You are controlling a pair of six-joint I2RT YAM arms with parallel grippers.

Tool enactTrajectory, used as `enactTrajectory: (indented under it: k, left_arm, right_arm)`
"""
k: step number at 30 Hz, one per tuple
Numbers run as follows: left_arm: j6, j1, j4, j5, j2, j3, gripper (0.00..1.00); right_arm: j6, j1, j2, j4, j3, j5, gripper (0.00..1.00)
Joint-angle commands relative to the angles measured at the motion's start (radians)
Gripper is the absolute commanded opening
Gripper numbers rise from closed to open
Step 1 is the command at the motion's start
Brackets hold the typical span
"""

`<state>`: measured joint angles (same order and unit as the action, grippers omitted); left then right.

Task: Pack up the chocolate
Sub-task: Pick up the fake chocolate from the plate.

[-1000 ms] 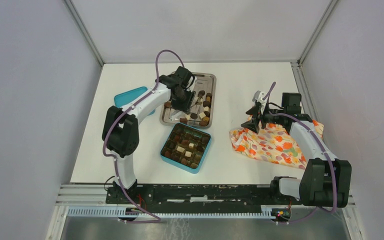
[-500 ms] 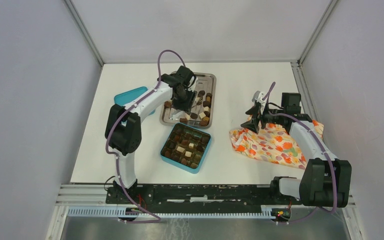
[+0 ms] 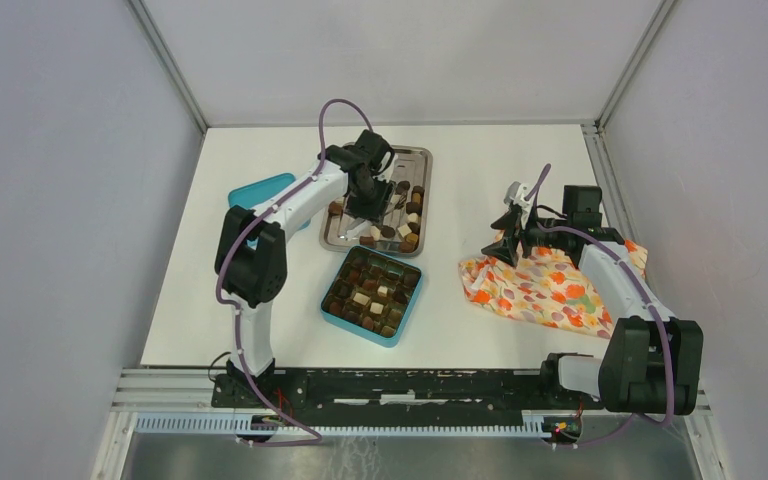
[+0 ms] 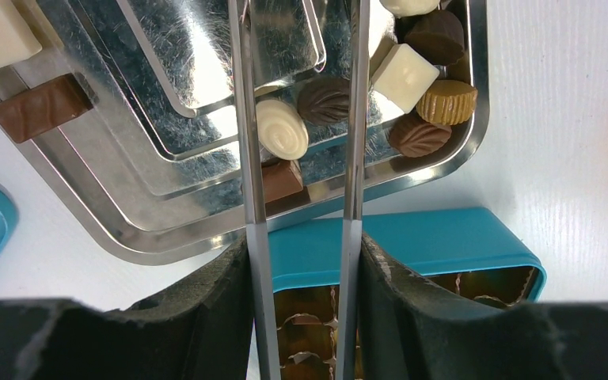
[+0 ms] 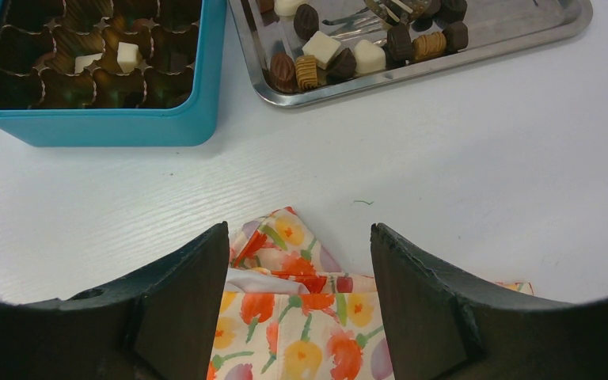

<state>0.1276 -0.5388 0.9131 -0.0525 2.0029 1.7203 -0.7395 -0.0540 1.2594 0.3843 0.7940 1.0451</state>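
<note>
Chocolate pieces [image 3: 410,205], dark, mid-brown and cream-white, lie in the steel tray [image 3: 422,153]. More sit in the teal compartmented box [image 3: 407,310]. My left gripper [image 3: 370,197] hangs over the tray, shut on steel tongs [image 4: 245,158]. The prongs stand apart, tips out of view. A white round chocolate [image 4: 282,129] and a dark one [image 4: 324,100] lie between them. My right gripper [image 3: 508,235] is open and empty above the orange floral cloth [image 3: 550,290], which shows between its fingers in the right wrist view [image 5: 301,317].
A teal lid [image 3: 260,190] lies left of the tray. The box [image 5: 95,127] stands just in front of the tray [image 5: 522,39]. A brown bar [image 4: 39,107] lies beside the tray's outer rim. The cloth lies crumpled at the right.
My left arm has shifted slightly over the tray, its elbow drifting right. The right arm has not moved.
</note>
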Motion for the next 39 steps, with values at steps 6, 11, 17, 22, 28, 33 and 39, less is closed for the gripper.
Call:
enactTrajectory:
  k: [6,11,17,22,28,33,39]
  left_arm:
    - [-0.047,0.0,0.007,0.007,0.018,0.056,0.51]
    - [-0.045,-0.009,0.013,0.013,0.03,0.068,0.51]
    - [-0.042,-0.022,0.03,0.036,0.045,0.089,0.51]
    - [-0.039,-0.026,0.041,0.067,0.045,0.091,0.49]
    - [-0.032,-0.03,0.05,0.079,0.042,0.103,0.33]
    - [-0.024,-0.031,0.049,0.08,0.017,0.103,0.19]
    - [-0.015,-0.031,0.04,0.099,-0.031,0.08,0.09]
  right_arm:
    - [-0.019,0.003,-0.014,0.011,0.017,0.007,0.72]
    - [-0.02,0.003,-0.013,0.011,0.019,0.007,0.72]
    - [-0.021,0.003,-0.014,0.015,0.019,0.007,0.72]
    - [-0.023,0.003,-0.015,0.017,0.021,0.009,0.72]
    - [-0.023,0.003,-0.015,0.016,0.021,0.007,0.72]
    - [-0.023,0.003,-0.015,0.017,0.021,0.007,0.72]
    - [-0.023,0.003,-0.015,0.016,0.021,0.006,0.72]
